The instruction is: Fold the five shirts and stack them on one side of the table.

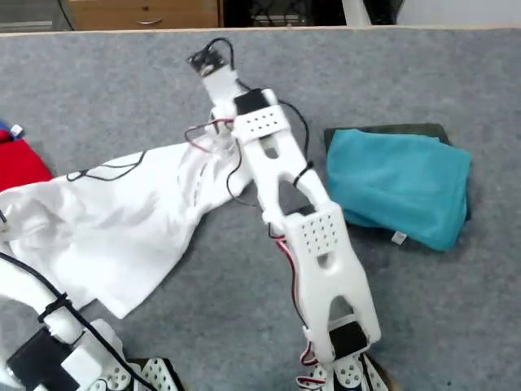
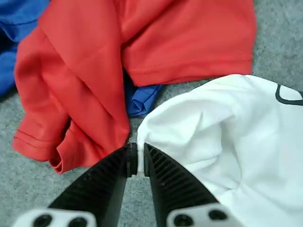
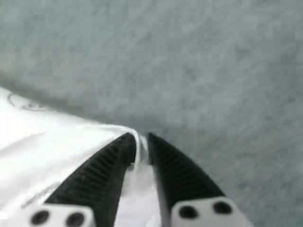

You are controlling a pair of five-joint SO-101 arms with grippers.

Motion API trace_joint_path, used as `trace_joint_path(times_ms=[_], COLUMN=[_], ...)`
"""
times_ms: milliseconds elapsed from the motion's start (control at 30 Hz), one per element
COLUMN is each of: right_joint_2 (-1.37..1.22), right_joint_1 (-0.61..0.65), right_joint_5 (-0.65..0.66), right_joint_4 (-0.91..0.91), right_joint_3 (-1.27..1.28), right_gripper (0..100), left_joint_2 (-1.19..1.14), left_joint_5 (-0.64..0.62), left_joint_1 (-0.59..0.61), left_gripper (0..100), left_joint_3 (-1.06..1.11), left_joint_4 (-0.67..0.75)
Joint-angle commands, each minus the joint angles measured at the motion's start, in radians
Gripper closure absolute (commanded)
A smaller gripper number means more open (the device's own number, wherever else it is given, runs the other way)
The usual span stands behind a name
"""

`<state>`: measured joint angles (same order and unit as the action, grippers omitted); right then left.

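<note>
A white shirt [image 1: 122, 220] with a black line drawing lies stretched from the table's left edge toward the middle. My left gripper [image 2: 136, 150] is shut on the white shirt's [image 2: 222, 137] edge, close to a crumpled red shirt [image 2: 118, 52] with a blue shirt [image 2: 142, 99] beneath it. My right gripper [image 3: 140, 141] is shut on another edge of the white shirt [image 3: 52, 151], held over bare grey table [image 3: 213, 71]. In the high view the right arm [image 1: 313, 236] runs from the front edge to the shirt's far corner [image 1: 213, 134]. The red shirt [image 1: 18, 163] peeks in at the left edge.
At the right a folded teal shirt [image 1: 399, 183] rests on a folded dark green one [image 1: 431, 130]. The left arm [image 1: 49, 318] stands at the front left corner. Wooden furniture [image 1: 146, 12] runs behind the table's far edge. Grey table [image 1: 448, 326] lies bare at the front right.
</note>
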<state>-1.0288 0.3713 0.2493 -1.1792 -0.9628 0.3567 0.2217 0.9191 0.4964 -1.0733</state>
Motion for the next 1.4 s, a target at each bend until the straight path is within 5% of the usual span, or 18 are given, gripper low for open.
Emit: trace_joint_path(times_ms=[0,200,367,667,800,1133,1367], right_joint_2=[-0.062,-0.117,-0.035,0.114,0.280,0.745,0.746], right_joint_1=[-0.040,-0.002,-0.006,-0.028,0.074,0.511,0.695], right_joint_5=[-0.068,-0.074,-0.081,-0.279,-0.282,-0.304,-0.115], right_joint_4=[-0.021,-0.341,-0.460,-0.594,-0.592,-0.566,-0.566], right_joint_3=[-0.302,-0.710,-0.690,-0.690,-0.519,0.526,0.727], right_gripper=[81.5,81.5,81.4,81.5,81.5,81.5,81.5], left_joint_2=[0.017,0.017,0.017,0.017,0.017,0.018,0.080], left_joint_5=[0.003,0.005,0.005,0.005,0.005,0.005,0.003], left_joint_1=[-0.005,0.004,0.002,0.002,0.002,-0.001,0.082], left_gripper=[97,97,97,97,97,97,97], left_joint_3=[-0.004,0.004,0.001,0.004,0.001,-0.005,0.007], left_joint_4=[0.012,0.012,0.012,0.012,0.012,0.011,-0.075])
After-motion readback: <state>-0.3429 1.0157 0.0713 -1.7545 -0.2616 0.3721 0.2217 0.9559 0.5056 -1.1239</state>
